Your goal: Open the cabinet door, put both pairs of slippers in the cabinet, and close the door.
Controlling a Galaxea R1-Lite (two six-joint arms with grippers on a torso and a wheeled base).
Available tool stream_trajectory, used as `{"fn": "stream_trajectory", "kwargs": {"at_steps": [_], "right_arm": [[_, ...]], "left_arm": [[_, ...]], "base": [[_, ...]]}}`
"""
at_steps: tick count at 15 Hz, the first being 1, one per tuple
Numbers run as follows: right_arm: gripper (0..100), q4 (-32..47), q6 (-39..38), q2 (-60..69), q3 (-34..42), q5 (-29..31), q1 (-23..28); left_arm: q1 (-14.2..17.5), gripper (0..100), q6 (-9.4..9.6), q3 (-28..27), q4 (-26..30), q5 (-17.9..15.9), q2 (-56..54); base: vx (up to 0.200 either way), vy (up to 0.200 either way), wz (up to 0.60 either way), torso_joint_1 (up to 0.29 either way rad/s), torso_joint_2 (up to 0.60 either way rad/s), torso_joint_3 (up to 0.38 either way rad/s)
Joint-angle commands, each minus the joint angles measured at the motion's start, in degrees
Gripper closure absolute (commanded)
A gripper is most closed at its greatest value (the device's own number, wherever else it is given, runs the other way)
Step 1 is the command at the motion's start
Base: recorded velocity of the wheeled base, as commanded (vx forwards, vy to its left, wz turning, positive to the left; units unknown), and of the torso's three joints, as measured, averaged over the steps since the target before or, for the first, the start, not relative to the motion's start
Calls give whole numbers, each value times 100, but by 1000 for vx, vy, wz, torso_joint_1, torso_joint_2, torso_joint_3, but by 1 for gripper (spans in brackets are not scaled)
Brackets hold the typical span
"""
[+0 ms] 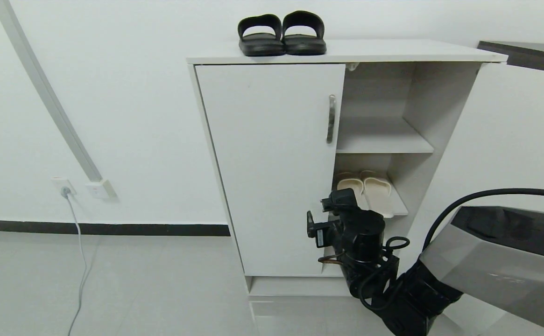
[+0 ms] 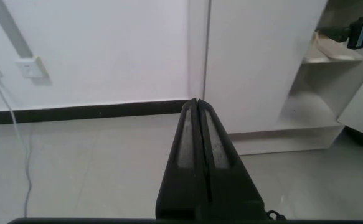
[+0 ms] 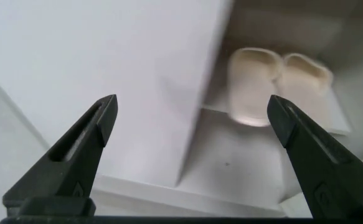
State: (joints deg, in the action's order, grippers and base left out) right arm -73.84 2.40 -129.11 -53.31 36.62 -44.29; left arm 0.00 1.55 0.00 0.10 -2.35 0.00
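Now the cabinet (image 1: 393,49) stands against the wall with its left door (image 1: 272,177) shut and its right door (image 1: 510,140) swung wide towards 3 o'clock. A metal handle (image 1: 331,119) runs upright along the left door's inner edge. The black slippers (image 1: 282,35) sit side by side on the cabinet top, near its left end, at 12 o'clock above the shut door. The cream slippers (image 1: 370,189) lie as a pair on the lower shelf (image 1: 400,205) in the open half, touching each other; the upper shelf (image 1: 384,135) is at 12 o'clock from them. The right gripper (image 3: 190,106) hangs just outside the opening, at about 7 o'clock from the cream pair, its fingers (image 3: 84,140) spread wide apart and holding nothing. The left gripper (image 2: 197,106) is over the floor (image 1: 136,289), well apart from the cabinet, fingers pressed together with nothing between them. At 9 o'clock from the cabinet, sockets (image 1: 99,189) sit low on the wall and a cable (image 1: 80,261) trails down to the floor.
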Motion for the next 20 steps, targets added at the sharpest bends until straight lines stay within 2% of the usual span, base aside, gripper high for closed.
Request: {"fn": "stream_trajectory", "kwargs": {"at_steps": [1,5,8,12,20], "right_arm": [[0,-8,-3,9,22,3,-27],[0,-131,6,0,22,12,-54],[0,-201,32,0,49,12,-54],[0,-746,630,-88,216,-32,-10],[0,-966,630,-220,260,-50,34]], "left_arm": [[0,100,3,0,-1,-2,9],[0,100,-5,0,-1,-2,9],[0,100,-23,-9,-1,-2,9],[0,100,-23,0,-1,-2,0],[0,100,-23,0,-1,-2,9]], "base": [[0,200,0,2,-2,2],[0,200,0,2,1,2],[0,0,0,0,0,0],[0,0,0,0,0,0],[0,0,0,0,0,0]]}}
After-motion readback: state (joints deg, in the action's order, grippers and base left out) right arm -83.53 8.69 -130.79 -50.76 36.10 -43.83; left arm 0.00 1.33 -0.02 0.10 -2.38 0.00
